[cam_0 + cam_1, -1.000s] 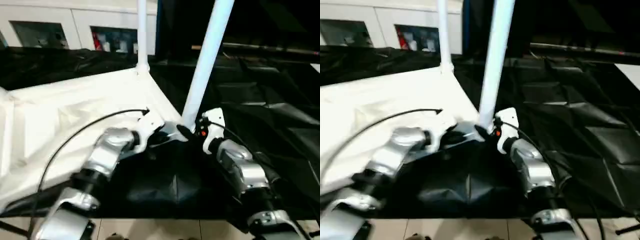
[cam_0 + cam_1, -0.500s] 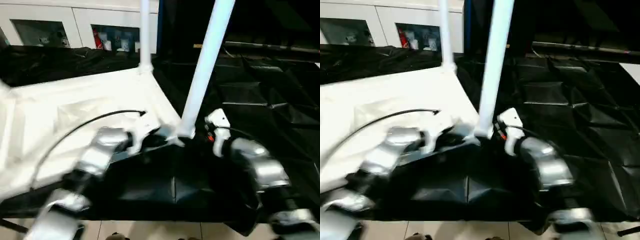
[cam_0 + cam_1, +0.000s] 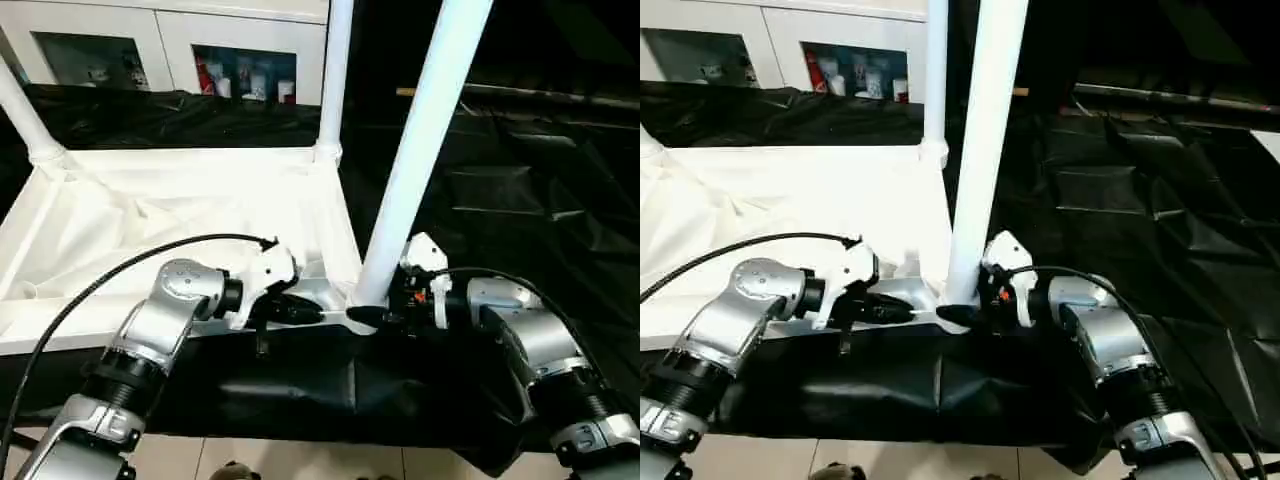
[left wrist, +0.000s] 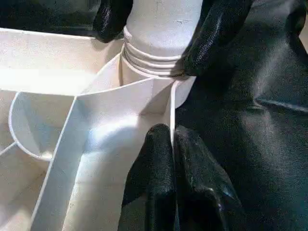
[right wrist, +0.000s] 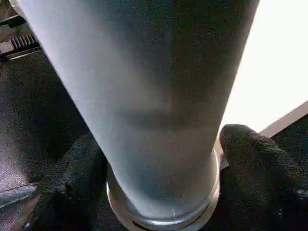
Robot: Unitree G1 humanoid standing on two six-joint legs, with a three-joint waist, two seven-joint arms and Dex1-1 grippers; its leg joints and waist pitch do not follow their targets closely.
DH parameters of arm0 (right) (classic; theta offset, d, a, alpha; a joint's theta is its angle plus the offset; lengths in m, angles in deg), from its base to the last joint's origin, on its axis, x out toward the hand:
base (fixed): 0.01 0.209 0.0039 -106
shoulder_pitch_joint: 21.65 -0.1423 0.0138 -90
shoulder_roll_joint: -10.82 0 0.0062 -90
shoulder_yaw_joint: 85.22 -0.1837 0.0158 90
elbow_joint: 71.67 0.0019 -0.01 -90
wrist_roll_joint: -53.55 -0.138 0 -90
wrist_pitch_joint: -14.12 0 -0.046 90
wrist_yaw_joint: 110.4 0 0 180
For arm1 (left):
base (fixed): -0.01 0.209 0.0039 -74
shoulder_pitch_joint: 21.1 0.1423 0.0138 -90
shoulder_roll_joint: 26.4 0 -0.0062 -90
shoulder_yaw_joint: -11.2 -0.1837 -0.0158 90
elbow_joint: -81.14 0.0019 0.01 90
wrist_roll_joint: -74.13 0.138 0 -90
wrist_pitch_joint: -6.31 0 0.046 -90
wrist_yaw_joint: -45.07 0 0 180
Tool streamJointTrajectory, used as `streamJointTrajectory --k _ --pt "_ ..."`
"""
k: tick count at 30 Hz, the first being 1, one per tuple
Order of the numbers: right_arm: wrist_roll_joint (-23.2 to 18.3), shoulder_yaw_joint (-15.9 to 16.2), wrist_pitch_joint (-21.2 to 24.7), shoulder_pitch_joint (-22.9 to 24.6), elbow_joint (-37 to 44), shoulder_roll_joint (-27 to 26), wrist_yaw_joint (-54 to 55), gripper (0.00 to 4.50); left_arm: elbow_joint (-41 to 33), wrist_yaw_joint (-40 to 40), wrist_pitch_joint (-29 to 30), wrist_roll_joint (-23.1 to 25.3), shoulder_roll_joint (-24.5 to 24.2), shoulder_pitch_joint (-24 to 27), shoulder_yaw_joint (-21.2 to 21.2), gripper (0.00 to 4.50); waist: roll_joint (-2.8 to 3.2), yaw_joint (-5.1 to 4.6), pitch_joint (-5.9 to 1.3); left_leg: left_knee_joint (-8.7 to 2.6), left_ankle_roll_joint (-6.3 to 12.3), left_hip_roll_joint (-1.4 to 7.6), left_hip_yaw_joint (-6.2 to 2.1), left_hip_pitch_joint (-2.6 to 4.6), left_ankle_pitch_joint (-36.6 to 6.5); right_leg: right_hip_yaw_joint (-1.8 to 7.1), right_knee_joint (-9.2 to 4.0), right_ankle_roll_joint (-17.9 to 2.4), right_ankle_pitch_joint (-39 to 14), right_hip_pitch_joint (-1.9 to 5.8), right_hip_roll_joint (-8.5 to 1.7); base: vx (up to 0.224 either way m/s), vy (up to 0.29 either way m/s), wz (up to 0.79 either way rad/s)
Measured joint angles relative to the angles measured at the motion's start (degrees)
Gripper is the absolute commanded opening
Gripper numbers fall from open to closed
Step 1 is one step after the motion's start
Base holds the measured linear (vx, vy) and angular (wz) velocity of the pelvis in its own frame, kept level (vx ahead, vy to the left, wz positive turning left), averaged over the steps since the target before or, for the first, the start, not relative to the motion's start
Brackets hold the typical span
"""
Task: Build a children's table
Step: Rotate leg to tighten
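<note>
Overhead, an upturned white plastic rectangular table top (image 3: 180, 215) lies on black sheeting (image 3: 520, 210), a white glass-fronted cabinet (image 3: 170, 45) behind. At its near right corner, the left gripper (image 4: 173, 159), fingers pressed together, pinches the rim. The right gripper (image 5: 159, 159) stands spread around the white tapered tube leg (image 3: 420, 150); the left wrist view reveals threads at its socket.
</note>
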Motion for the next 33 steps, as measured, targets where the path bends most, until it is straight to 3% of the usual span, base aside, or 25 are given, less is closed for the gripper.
streamJointTrajectory --k 7,12,19,21,24,32,33 --pt "-0.06 0.17 0.10 0.00 -0.03 -0.08 -0.48 2.85 -0.13 -0.03 0.17 0.00 -0.03 0.08 0.11 0.00 -0.01 -0.11 0.00 0.10 0.00 0.01 0.00 -0.02 0.00 0.00 0.04 -0.01 0.01 0.00 0.00 0.000 0.000 0.00" --pt "-0.08 -0.14 0.18 0.01 -0.26 -0.69 0.36 2.72 -0.05 -0.59 0.20 0.08 -0.02 0.09 0.21 0.00 -0.01 -0.15 0.00 0.12 0.01 0.01 0.00 0.00 0.00 0.00 0.07 -0.02 0.02 0.00 0.00 0.000 0.000 0.00" --pt "-0.11 -5.80 0.26 -0.26 -4.56 -7.44 14.73 2.69 4.37 -10.43 -0.12 3.08 4.33 -2.71 0.80 0.00 -0.10 -0.54 -0.03 0.48 0.01 0.03 0.01 0.08 0.01 0.08 0.08 -0.11 0.24 0.14 0.00 0.000 0.000 0.00" --pt "0.76 -9.17 0.50 -0.29 -5.80 -12.80 26.63 2.69 7.64 -17.39 0.61 5.47 8.28 -4.87 1.06 0.00 -0.12 -0.50 -0.06 0.51 -0.01 0.03 0.02 0.37 0.02 0.11 0.06 0.07 0.20 0.33 0.00 0.000 0.000 0.00" --pt "1.45 -11.33 0.19 -0.76 -6.86 -16.05 36.11 2.69 9.26 -23.08 2.25 6.54 11.98 -5.98 1.07 0.00 -0.09 -0.55 -0.10 0.49 -0.02 -0.04 0.04 0.53 0.02 0.17 -0.01 0.10 0.20 0.48 -0.03 0.000 0.000 0.00" --pt "3.76 -11.91 -1.80 -0.77 -7.26 -17.48 40.89 2.69 11.28 -26.17 1.05 7.92 14.32 -6.76 0.55 0.00 0.32 -0.33 -0.35 0.31 -0.01 -0.11 0.03 0.53 0.02 0.18 -0.05 0.22 0.16 0.45 -0.05 0.000 0.000 0.00" --pt "3.74 -11.92 -2.17 -0.65 -7.27 -17.48 40.83 3.04 11.28 -26.06 0.78 7.96 14.23 -6.76 0.45 0.00 0.32 -0.33 -0.35 0.31 -0.01 -0.11 0.03 0.50 0.02 0.18 -0.05 0.23 0.16 0.43 -0.05 0.000 0.000 0.00"
